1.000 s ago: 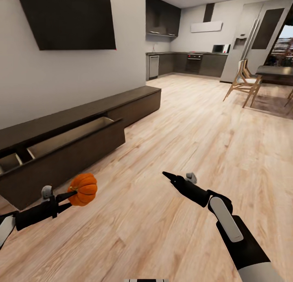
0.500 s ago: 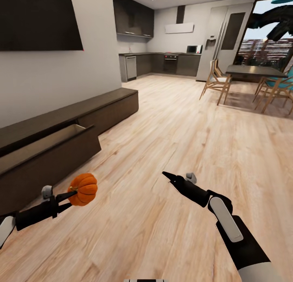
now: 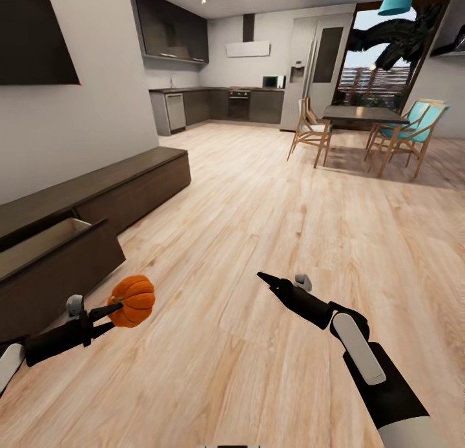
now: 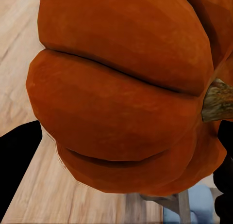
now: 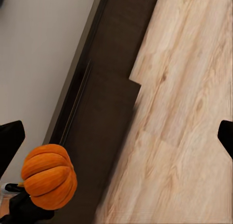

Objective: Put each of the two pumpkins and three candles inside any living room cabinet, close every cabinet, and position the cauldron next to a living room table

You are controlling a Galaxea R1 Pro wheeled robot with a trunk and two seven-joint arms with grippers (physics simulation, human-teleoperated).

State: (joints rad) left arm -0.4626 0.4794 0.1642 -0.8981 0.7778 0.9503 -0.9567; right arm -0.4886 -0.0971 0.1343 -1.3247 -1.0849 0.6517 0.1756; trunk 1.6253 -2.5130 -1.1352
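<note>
Left gripper (image 3: 115,312) is clamped on a pumpkin (image 3: 132,300); right gripper (image 3: 266,279) appears open. Next: carry pumpkin forward past the cabinet toward the dining area.

We see a pale, light-brown wooden plank floor (image 3: 278,196) running from the near foreground back to the kitchen. Standing directly on it along the grey wall is the very long, low dark-brown wooden cabinet (image 3: 139,180), one drawer pulled out. Farther back, a dark dining table (image 3: 361,115) with wooden chairs (image 3: 309,130) also stands on it.
</note>
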